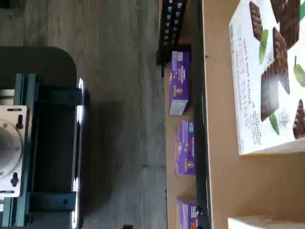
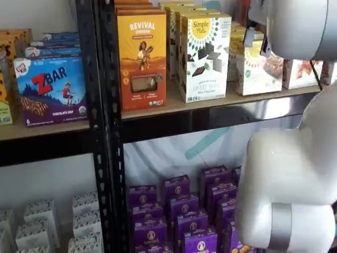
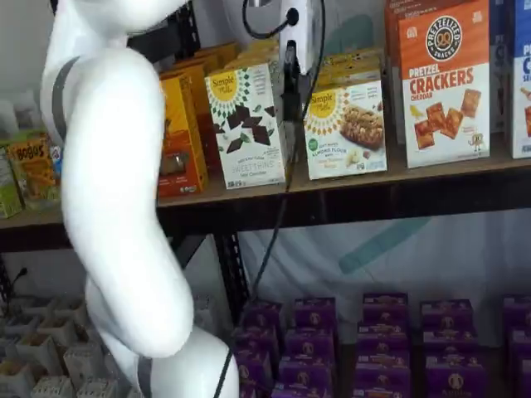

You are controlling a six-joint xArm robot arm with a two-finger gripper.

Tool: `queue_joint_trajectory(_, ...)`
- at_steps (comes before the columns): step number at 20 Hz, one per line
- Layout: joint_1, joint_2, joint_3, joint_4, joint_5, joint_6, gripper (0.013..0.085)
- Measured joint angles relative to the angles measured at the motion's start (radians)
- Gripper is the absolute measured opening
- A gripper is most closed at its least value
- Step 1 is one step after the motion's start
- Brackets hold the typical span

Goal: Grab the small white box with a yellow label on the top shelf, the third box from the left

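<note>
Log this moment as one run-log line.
phase: approach | target: small white box on top shelf, ungrasped | end effector: beside target's left edge, state unclear | neighbour: Sweet Thins box

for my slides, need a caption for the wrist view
Wrist camera beside the top shelf, over a Sweet Thins box, purple boxes below.

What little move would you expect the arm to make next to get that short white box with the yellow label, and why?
Probably a short shift sideways toward the small white box, then forward. In a shelf view the gripper hangs in front of the top shelf, over the gap between that box and the taller patterned box, not centred on it. Its fingers show side-on, so I cannot tell whether they are open.
</note>
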Motion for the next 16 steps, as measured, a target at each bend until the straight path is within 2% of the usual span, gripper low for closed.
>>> queue_joint_trajectory(3, 0.017, -0.02, 0.019, -0.067, -0.031, -0.004, 0.085)
queue_joint_trajectory(6, 0.007, -0.026, 0.023, -0.075, -0.03, -0.015, 0.085)
queue_joint_trajectory(11, -0.011, -0.027, 0.019, -0.063, -0.018, -0.028, 0.085)
queue_joint_trajectory(16, -0.041, -0.011, -0.016, -0.015, 0.012, -0.04, 0.085)
